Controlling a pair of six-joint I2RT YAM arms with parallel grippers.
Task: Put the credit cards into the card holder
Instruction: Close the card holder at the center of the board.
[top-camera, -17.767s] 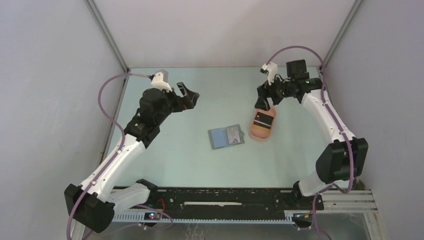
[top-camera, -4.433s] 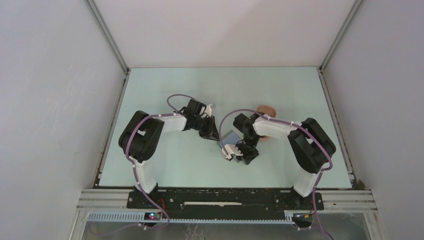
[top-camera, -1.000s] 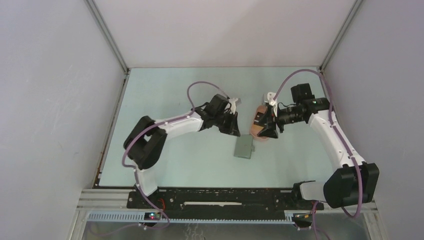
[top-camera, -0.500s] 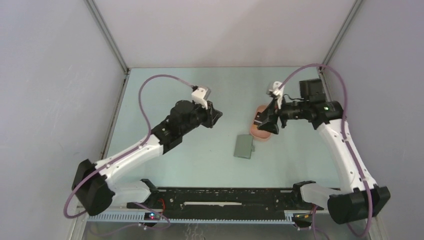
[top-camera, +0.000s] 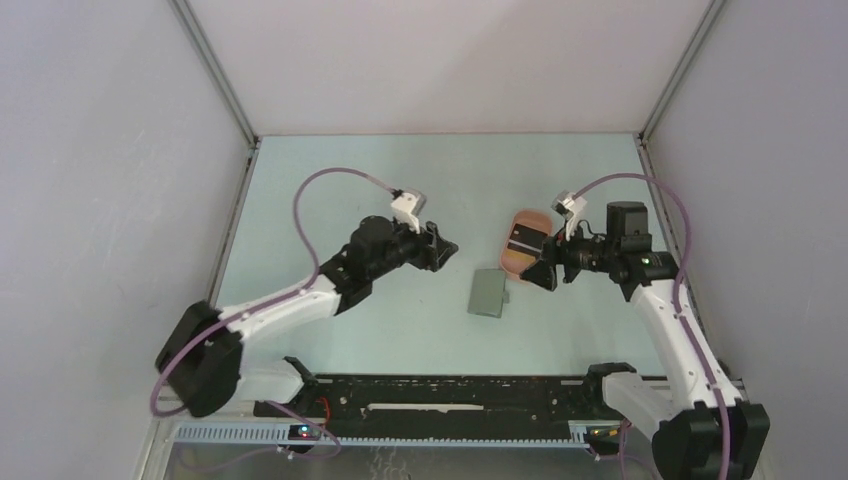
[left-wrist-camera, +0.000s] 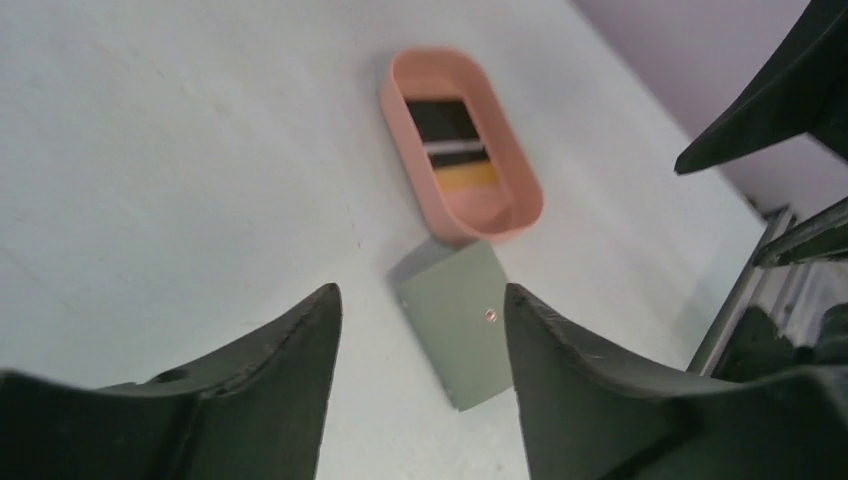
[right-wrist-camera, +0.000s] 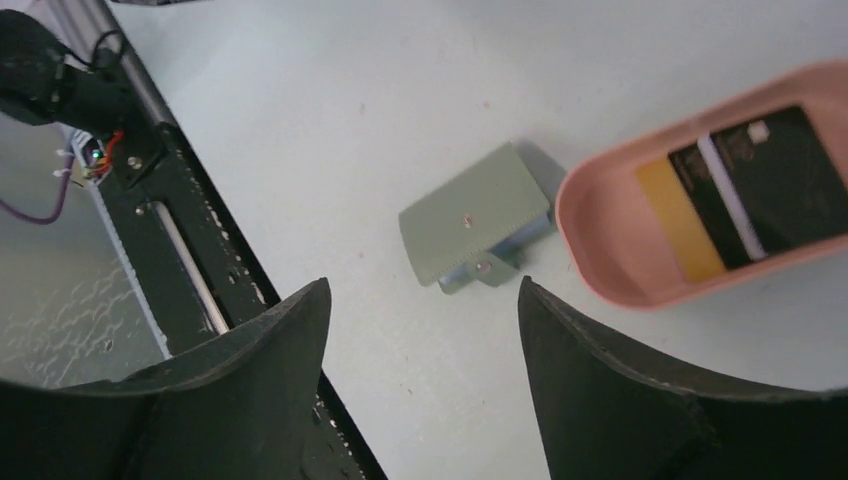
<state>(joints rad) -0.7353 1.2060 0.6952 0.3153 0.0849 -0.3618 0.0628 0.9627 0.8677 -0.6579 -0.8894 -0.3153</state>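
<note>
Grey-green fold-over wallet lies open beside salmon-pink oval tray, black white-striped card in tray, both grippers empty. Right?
No. The grey-green fold-over wallet is folded shut, not open; the right wrist view shows it. Rest holds: beside the salmon-pink oval tray, black white-striped card in it, left gripper and right gripper empty.

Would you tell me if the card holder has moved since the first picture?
Yes. The card holder has shifted right, toward the pink tray, and is folded shut.

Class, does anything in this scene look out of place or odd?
Yes. The card holder lies folded shut, yet a black card sits in the pink tray beside it, outside the holder.
</note>
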